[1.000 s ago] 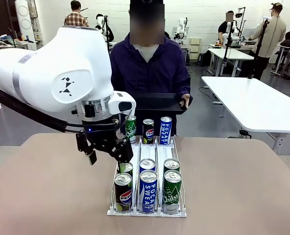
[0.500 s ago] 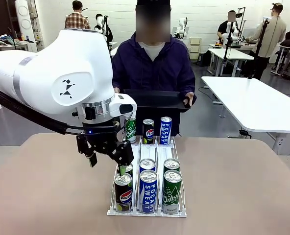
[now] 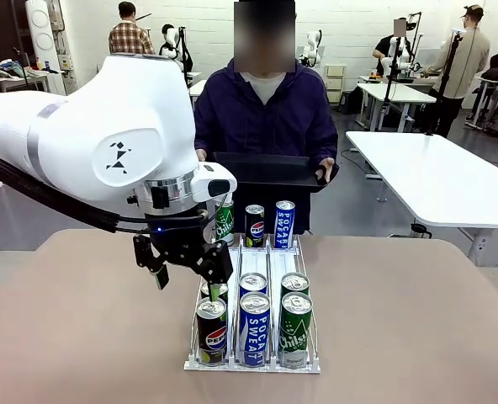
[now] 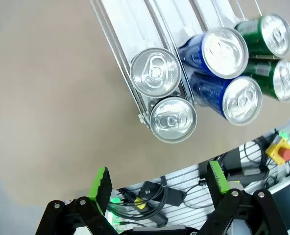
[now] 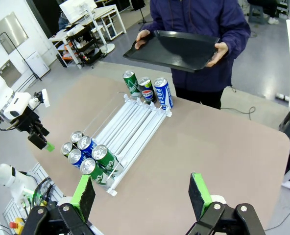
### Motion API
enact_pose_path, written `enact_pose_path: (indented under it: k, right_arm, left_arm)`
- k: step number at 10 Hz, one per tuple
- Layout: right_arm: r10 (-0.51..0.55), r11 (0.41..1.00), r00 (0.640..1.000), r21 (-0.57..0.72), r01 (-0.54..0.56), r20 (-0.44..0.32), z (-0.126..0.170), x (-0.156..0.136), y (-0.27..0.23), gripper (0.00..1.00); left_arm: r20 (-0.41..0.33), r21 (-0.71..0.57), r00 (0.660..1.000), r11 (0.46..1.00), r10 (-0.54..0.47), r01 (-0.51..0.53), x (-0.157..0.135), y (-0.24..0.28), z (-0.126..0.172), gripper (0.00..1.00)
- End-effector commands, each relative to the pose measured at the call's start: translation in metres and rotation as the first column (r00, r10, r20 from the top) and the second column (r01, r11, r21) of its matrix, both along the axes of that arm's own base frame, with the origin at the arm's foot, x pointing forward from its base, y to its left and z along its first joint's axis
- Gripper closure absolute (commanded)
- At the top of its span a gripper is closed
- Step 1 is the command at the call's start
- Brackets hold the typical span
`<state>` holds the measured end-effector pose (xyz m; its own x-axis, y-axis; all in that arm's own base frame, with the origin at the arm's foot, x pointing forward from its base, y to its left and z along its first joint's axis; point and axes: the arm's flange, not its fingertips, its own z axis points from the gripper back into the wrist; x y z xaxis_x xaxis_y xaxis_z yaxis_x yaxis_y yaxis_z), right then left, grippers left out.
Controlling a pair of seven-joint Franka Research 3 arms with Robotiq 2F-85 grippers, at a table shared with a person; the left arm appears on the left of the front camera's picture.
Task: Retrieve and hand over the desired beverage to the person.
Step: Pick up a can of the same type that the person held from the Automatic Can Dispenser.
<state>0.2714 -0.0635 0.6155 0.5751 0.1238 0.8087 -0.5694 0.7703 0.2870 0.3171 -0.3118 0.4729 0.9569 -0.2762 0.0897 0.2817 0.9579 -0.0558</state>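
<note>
A wire rack [image 3: 232, 364] on the table holds drink cans in three lanes. Pepsi [image 3: 211, 331], Pocari Sweat [image 3: 254, 328] and a green can [image 3: 295, 330] stand at the near end, with three more cans at the far end [image 3: 254, 225]. My left gripper [image 3: 190, 279] hangs open, fingers down, just above the left lane's near cans. From the left wrist its green pads [image 4: 102, 183] frame a white slatted panel and cables below two silver can tops [image 4: 173, 119]. My right gripper [image 5: 141, 192] is open, high above the table. The person [image 3: 264, 118] holds out a black tray [image 3: 266, 172].
The tan table [image 3: 400, 320] has free room on both sides of the rack. My left arm's big white body [image 3: 106, 143] fills the left half of the front view. White tables [image 3: 434, 168] and other people stand farther back.
My left gripper has sunk slightly toward the left lane's near cans, still open. The person and the tray have shifted a little to the right.
</note>
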Motion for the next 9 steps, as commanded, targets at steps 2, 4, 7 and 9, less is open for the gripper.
enact_pose_path:
  k: [2, 4, 7, 9]
  right_arm:
    - [0.020, 1.000, 1.000, 0.015, -0.020, 0.003, 0.000, 0.002, 0.000, 0.00]
    - [0.020, 1.000, 1.000, 0.015, -0.020, 0.003, 0.000, 0.002, 0.000, 0.00]
    - [0.020, 1.000, 1.000, 0.015, -0.020, 0.003, 0.000, 0.002, 0.000, 0.00]
    - [0.020, 1.000, 1.000, 0.015, -0.020, 0.003, 0.000, 0.002, 0.000, 0.00]
  left_arm:
    - [0.035, 0.013, 0.986, 0.987, 0.161, -0.162, 0.003, -0.011, -0.026, 0.00]
    - [-0.001, -0.005, 0.981, 0.981, 0.192, -0.192, 0.007, -0.018, -0.044, 0.00]
    - [0.013, -0.022, 0.975, 0.975, 0.222, -0.222, 0.013, -0.021, -0.050, 0.00]
    - [0.016, -0.027, 0.970, 0.970, 0.242, -0.241, 0.019, -0.021, -0.054, 0.00]
